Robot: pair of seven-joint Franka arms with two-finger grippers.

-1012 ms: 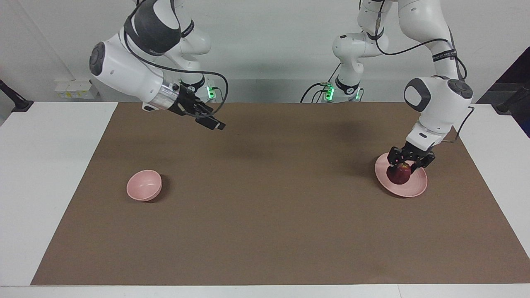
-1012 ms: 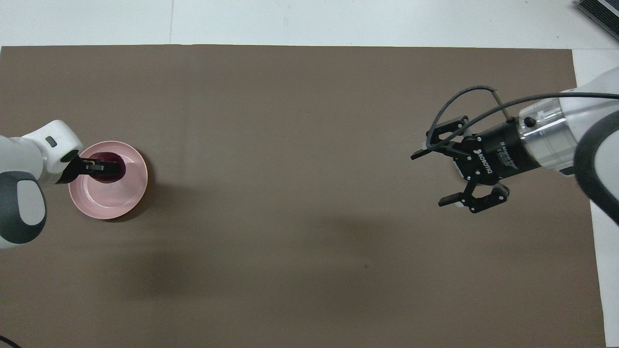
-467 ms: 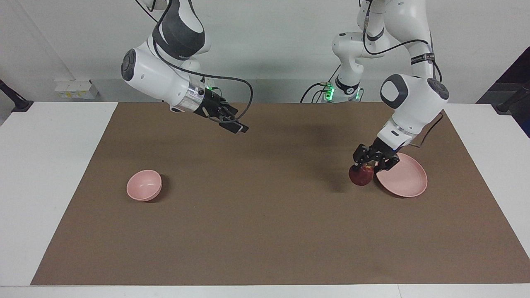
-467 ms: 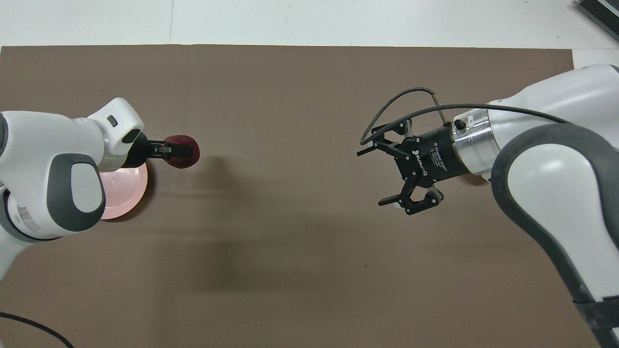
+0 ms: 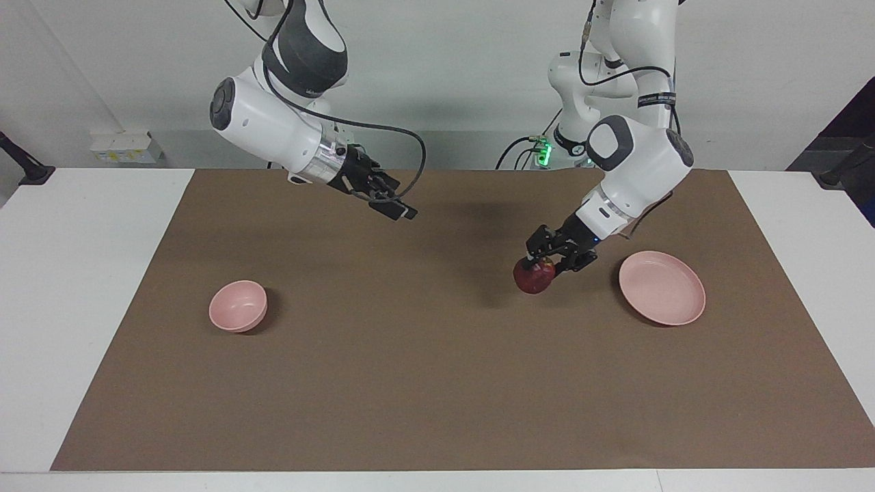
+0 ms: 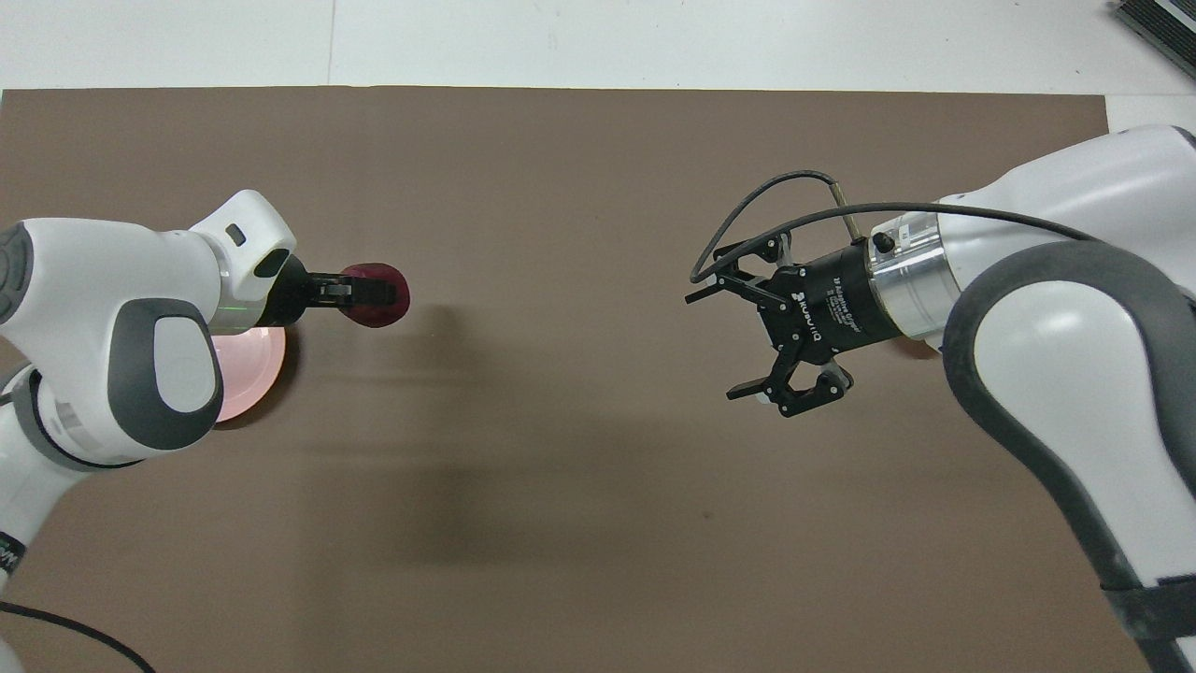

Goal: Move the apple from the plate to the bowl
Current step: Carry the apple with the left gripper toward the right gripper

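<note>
My left gripper (image 5: pixel 539 264) is shut on the dark red apple (image 5: pixel 535 277) and holds it in the air over the brown mat, off the plate and toward the table's middle. The apple also shows in the overhead view (image 6: pixel 377 295), in the left gripper (image 6: pixel 366 292). The pale pink plate (image 5: pixel 663 290) lies bare at the left arm's end; in the overhead view (image 6: pixel 254 366) my left arm covers most of it. The pink bowl (image 5: pixel 237 305) sits at the right arm's end. My right gripper (image 5: pixel 395 206) is open and empty, up over the mat (image 6: pixel 740 342).
A brown mat (image 5: pixel 437 383) covers most of the white table (image 5: pixel 82 287). The right arm hides the bowl in the overhead view. Cables hang from both arms' wrists.
My left gripper lifted the apple off the plate and carried it toward the table's middle. My right gripper swung in over the mat toward the middle, still open.
</note>
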